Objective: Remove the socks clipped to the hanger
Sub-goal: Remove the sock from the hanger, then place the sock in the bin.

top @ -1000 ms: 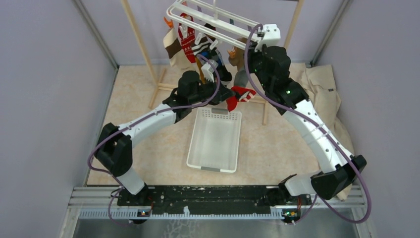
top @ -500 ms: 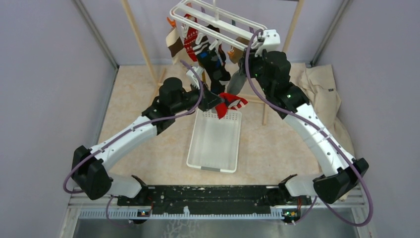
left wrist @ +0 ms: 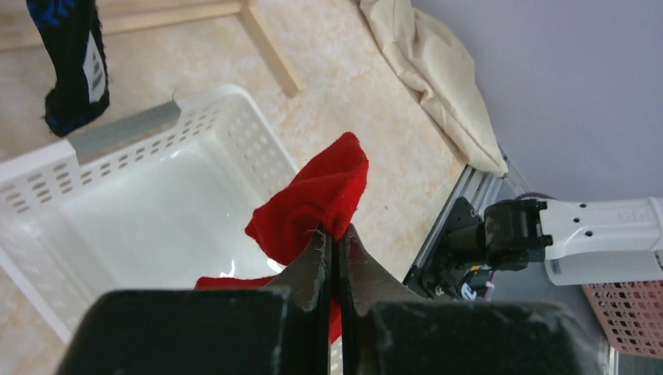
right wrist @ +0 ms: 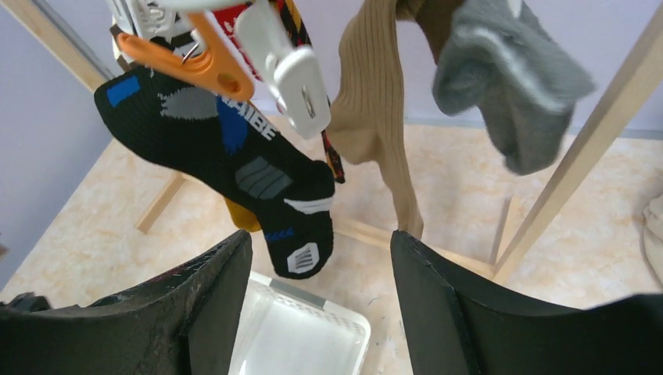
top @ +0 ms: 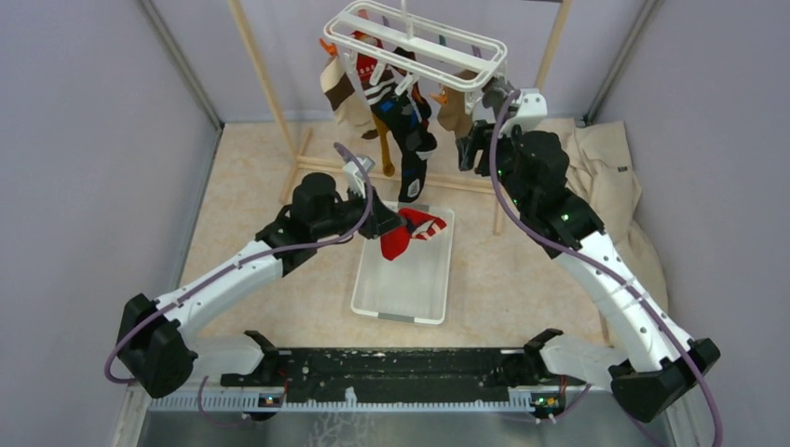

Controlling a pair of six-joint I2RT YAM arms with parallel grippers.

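While over basket (left wrist: 117,134), sock (left wrist: 317,195) in gripper (left wrist: 334,236).

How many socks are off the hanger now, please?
1: the red sock, pinched in the left gripper over the white basket. Other socks hang from the hanger; part of the basket is hidden.

Left wrist: I lose the red sock (left wrist: 317,195)'s lower part behind my left gripper (left wrist: 335,233) | black sock (left wrist: 66,94) cropped above | white basket (left wrist: 234,125) partly out of frame | right wrist: grey sock (right wrist: 500,78)'s top cropped
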